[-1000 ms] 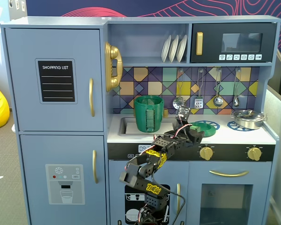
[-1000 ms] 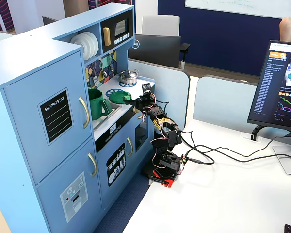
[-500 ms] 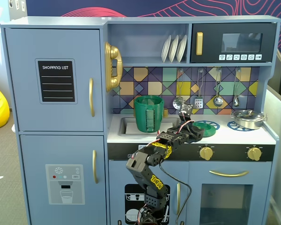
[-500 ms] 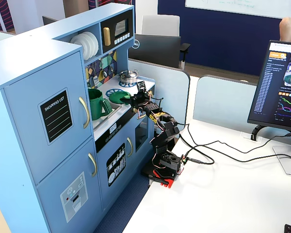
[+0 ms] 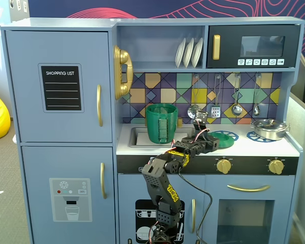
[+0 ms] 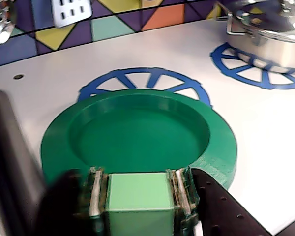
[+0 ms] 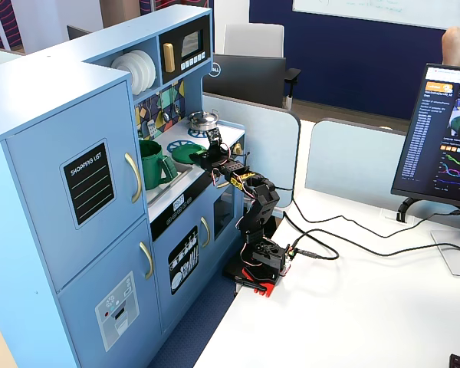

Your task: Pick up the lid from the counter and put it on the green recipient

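The green lid (image 6: 137,132) is a round disc over the left blue burner ring (image 6: 142,78) on the white counter. My gripper (image 6: 140,196) is shut on the lid's light-green square knob (image 6: 137,194), one jaw on each side. I cannot tell whether the lid rests on the counter or is slightly raised. In both fixed views the lid (image 5: 224,139) (image 7: 183,153) sits just past the gripper (image 5: 213,143) (image 7: 199,158). The tall dark-green recipient (image 5: 161,123) (image 7: 152,162) stands open in the sink, left of the gripper in a fixed view.
A shiny steel pot (image 5: 268,128) (image 6: 275,34) sits on the right burner ring. Utensils (image 5: 237,108) hang on the tiled back wall. A gold phone (image 5: 122,72) hangs above the sink. The arm's base (image 7: 257,264) stands on a white desk with cables.
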You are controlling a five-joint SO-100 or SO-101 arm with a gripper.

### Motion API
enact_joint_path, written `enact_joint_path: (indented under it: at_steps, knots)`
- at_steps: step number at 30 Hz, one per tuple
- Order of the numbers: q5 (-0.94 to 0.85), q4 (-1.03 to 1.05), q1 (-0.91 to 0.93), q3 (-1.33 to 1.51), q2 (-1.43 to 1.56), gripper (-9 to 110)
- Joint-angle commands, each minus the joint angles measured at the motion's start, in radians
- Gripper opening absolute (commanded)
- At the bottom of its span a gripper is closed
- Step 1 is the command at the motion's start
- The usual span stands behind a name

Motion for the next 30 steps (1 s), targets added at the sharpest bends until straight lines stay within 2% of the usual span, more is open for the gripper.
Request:
enact_joint_path:
  at_steps: [1,8,17,30]
  knots:
    - [-0.006,-0.037,-0.028,-0.094,0.0,0]
    - [0.006,-0.011,-0.037,-0.175,0.009,0]
    - [0.04,0.242,-0.083,-0.448,0.083,0]
    - [0.012,0.508,-0.262,-0.796,0.063,0]
